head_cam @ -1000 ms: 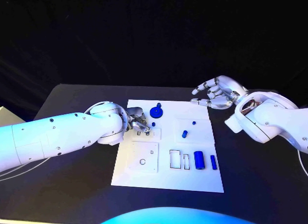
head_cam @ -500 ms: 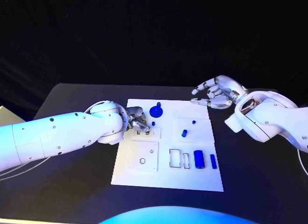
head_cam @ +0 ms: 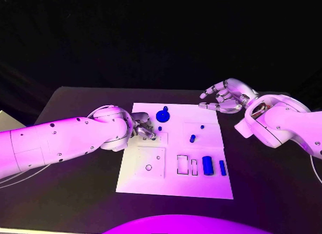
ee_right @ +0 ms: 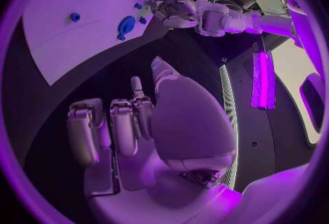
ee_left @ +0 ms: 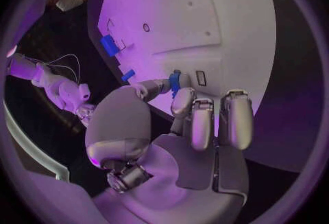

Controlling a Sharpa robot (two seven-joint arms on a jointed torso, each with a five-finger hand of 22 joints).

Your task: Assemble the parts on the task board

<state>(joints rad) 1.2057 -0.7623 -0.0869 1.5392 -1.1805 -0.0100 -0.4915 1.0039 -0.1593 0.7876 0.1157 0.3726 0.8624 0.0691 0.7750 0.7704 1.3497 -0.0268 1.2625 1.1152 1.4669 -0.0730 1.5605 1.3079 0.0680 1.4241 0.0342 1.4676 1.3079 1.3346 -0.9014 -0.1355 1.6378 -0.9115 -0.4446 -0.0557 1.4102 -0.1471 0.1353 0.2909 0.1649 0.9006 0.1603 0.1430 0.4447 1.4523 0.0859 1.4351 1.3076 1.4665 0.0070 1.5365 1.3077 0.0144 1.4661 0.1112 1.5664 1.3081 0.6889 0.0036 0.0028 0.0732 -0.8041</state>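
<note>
The white task board [head_cam: 173, 183] lies in the middle of the black table. My left hand [head_cam: 143, 128] hovers at the board's left side and pinches a small blue part [head_cam: 159, 128] between thumb and finger, as the left wrist view shows: left hand [ee_left: 185, 119], blue part [ee_left: 175, 82]. On the board sit a blue round disc [head_cam: 163, 116], a small blue piece [head_cam: 192, 138], a blue cylinder [head_cam: 207, 166] and a slim blue bar [head_cam: 222, 168]. My right hand [head_cam: 224, 98] hangs over the board's far right corner with loosely curled, spread fingers and nothing in them.
Rectangular cut-outs [head_cam: 183, 165] and a raised square plate with a small ring hole [head_cam: 151, 164] mark the board's near half. Bare black table [head_cam: 70, 185] surrounds the board. My right forearm [head_cam: 288, 126] stretches along the table's right side.
The left hand with its blue part has edged very slightly towards the board's left side. The right hand has stayed where it was.
</note>
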